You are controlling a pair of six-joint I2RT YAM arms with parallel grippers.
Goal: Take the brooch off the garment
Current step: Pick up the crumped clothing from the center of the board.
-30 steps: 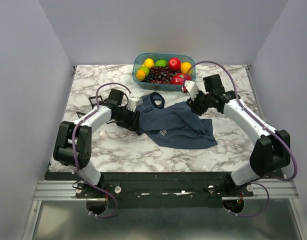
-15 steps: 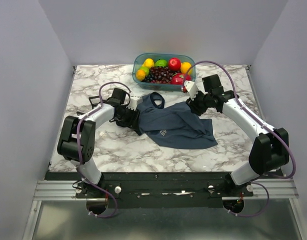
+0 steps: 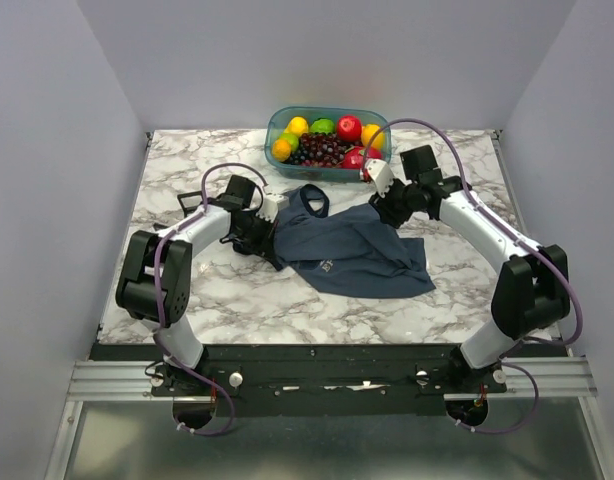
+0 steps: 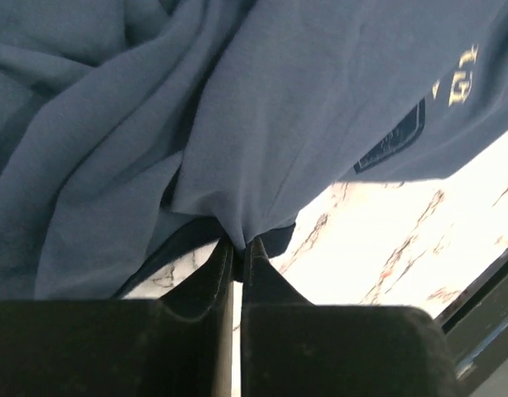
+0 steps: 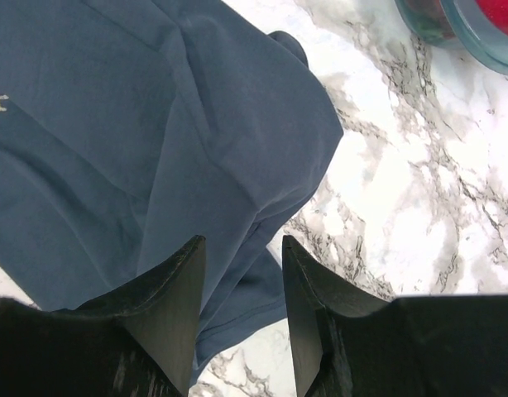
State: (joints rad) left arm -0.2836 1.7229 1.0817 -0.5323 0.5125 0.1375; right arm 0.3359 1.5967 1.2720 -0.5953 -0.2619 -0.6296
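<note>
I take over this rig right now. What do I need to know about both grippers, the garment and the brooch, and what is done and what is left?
The left gripper is shut on a fold at the left edge of the garment.
The right gripper is open and empty, over the garment's far right edge.
The garment lies crumpled on the table, in front of the fruit tub.
The brooch shows in no view; it may be hidden in a fold.
Done: cloth gripped on one side.
Left: find the brooch and take it off.

Garment (image 3: 352,255) ctr table (image 3: 202,295), fruit tub (image 3: 327,113) behind, L hand (image 4: 237,248) left, R hand (image 5: 242,244) right
</note>
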